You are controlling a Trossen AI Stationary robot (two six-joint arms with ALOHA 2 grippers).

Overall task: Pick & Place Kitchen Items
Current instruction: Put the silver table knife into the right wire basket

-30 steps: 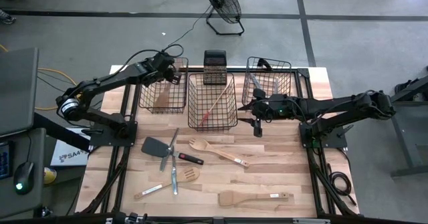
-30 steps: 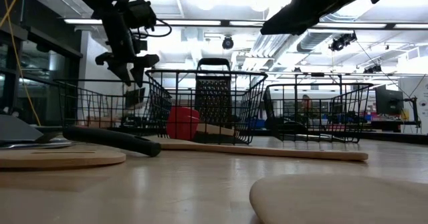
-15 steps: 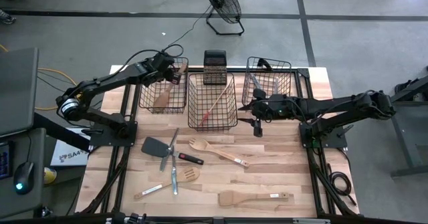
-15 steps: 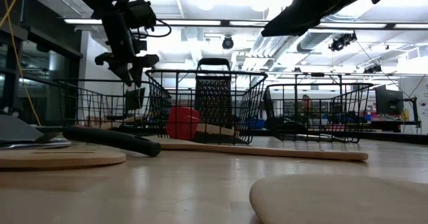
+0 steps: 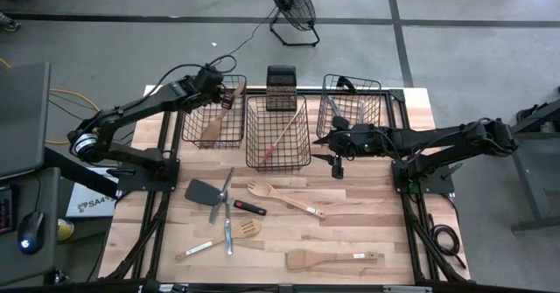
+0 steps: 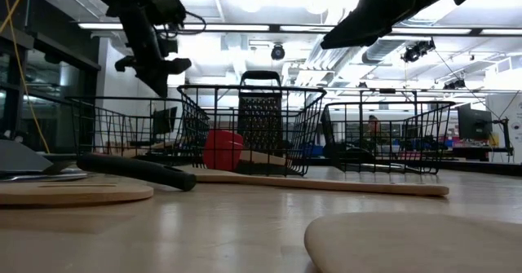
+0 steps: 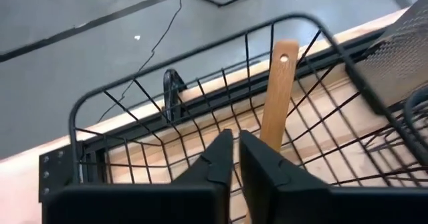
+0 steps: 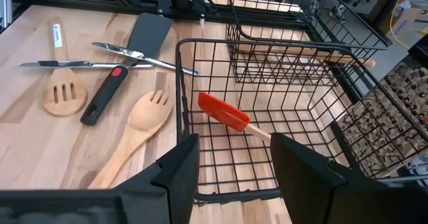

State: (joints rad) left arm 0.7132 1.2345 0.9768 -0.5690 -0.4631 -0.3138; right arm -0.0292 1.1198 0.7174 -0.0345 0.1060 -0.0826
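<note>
My left gripper [image 7: 234, 144] hangs shut above the left wire basket [image 5: 213, 111], holding nothing. In that basket lies a pale wooden spatula [image 7: 277, 97], its handle end leaning on the far rim, just beside my fingers. My right gripper [image 8: 231, 157] stands open above the near right side of the middle basket [image 5: 278, 131], where a red spatula [image 8: 224, 112] lies on the bottom. More utensils lie on the table: a black spatula [image 5: 203, 191], a wooden fork-spoon [image 5: 284, 198], a slotted wooden spoon [image 5: 219, 239] and a wooden spatula [image 5: 332, 259].
A third basket [image 5: 350, 105] at the far right holds dark utensils. A box grater [image 5: 281, 87] stands behind the middle basket. Two metal table knives and a black-and-red-handled tool [image 5: 249, 207] lie among the utensils on the near half of the table.
My left gripper has shut its fingers on nothing and risen a little above the left basket. The wooden spatula stays in the basket. My right arm has kept still.
</note>
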